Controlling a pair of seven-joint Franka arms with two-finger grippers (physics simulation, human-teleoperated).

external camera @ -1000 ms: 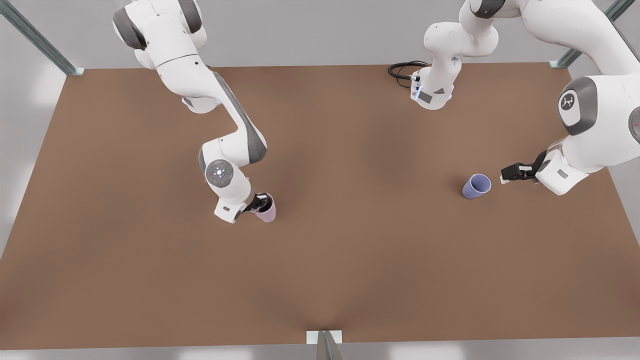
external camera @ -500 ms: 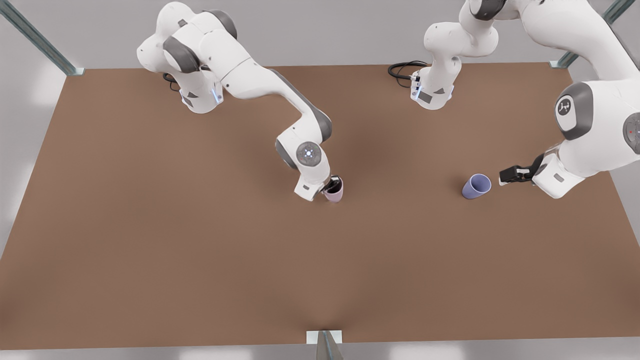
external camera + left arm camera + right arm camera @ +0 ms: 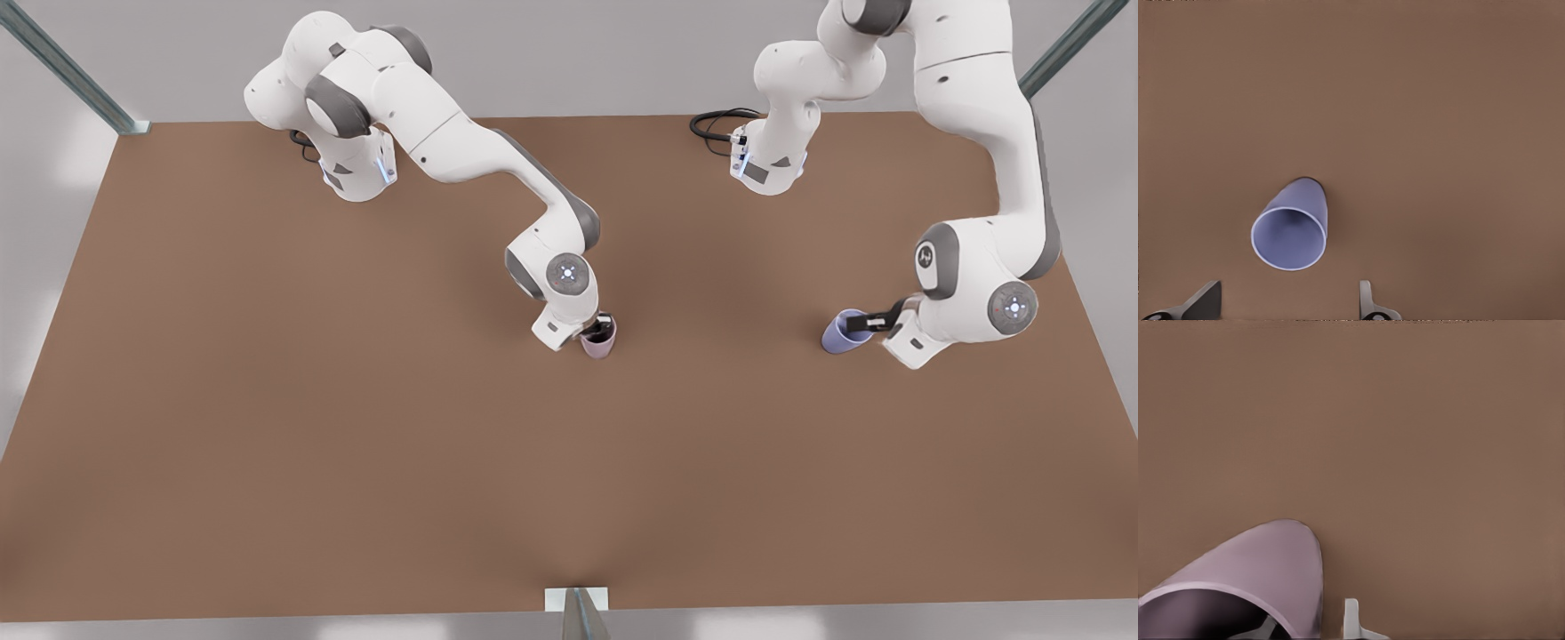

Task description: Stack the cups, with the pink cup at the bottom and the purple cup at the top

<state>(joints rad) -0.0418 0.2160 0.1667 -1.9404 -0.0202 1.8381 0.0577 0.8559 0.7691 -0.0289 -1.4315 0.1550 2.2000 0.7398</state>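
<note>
The pink cup (image 3: 601, 343) (image 3: 1258, 570) stands upright near the middle of the brown table (image 3: 267, 444). My right gripper (image 3: 599, 327) (image 3: 1308, 623) is partly open around its rim, one finger inside the cup and one outside. The purple cup (image 3: 841, 332) (image 3: 1293, 227) stands on the table at the front view's right, its mouth facing up. My left gripper (image 3: 864, 322) (image 3: 1286, 303) hangs open at this cup's rim. Its two fingertips (image 3: 1205, 299) sit wider apart than the cup and touch nothing.
Both arm bases (image 3: 769, 169) (image 3: 356, 173) stand at the table's far edge, with a black cable (image 3: 716, 124) beside one. Metal posts rise at the far corners, and a bracket (image 3: 576, 600) sits at the near edge.
My right gripper carried the pink cup from the front view's left to the table's middle. My left arm swung in and down from beside the purple cup to its rim.
</note>
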